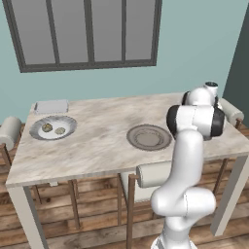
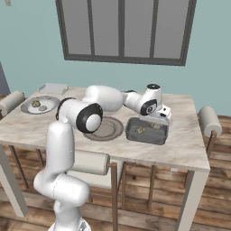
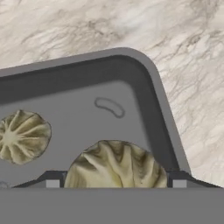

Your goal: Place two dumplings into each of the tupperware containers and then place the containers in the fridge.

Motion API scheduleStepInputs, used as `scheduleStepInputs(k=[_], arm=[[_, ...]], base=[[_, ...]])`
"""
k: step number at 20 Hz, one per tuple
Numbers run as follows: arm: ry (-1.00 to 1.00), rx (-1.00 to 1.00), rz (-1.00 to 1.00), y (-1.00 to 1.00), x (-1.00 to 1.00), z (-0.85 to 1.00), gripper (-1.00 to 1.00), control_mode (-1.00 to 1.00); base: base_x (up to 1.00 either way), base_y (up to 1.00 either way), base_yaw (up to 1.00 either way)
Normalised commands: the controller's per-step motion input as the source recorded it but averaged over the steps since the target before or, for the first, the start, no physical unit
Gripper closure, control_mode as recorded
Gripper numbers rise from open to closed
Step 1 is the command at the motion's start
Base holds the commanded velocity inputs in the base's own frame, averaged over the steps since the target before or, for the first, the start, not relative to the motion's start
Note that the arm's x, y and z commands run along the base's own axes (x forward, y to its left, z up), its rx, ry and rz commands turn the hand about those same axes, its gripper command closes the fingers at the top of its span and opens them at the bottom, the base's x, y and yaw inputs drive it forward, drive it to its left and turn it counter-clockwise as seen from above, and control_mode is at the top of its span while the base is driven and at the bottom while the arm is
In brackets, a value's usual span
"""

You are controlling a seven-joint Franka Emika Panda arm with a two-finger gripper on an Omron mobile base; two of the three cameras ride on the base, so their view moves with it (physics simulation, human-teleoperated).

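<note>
The gripper (image 2: 158, 121) hangs spread directly over a tupperware container (image 2: 146, 131) on the marble surface (image 2: 189, 149), one dumpling (image 3: 116, 165) between its fingertips, another (image 3: 22, 136) beside; a careless rise could drag the nearer dumpling out

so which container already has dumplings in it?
The container under the gripper, right of the empty plate. The other container sits empty at the far-left edge.
</note>
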Motion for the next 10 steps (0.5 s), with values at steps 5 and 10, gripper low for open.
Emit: scheduleStepInputs(k=[5,10], arm=[[0.14,0.0,-0.1,-0.38,-0.03,-0.13,1.0,-1.0],[0.08,0.01,-0.05,0.18,0.0,-0.11,1.0,-1.0]], base=[[0.0,0.0,0.0],[0.0,0.0,0.0]])
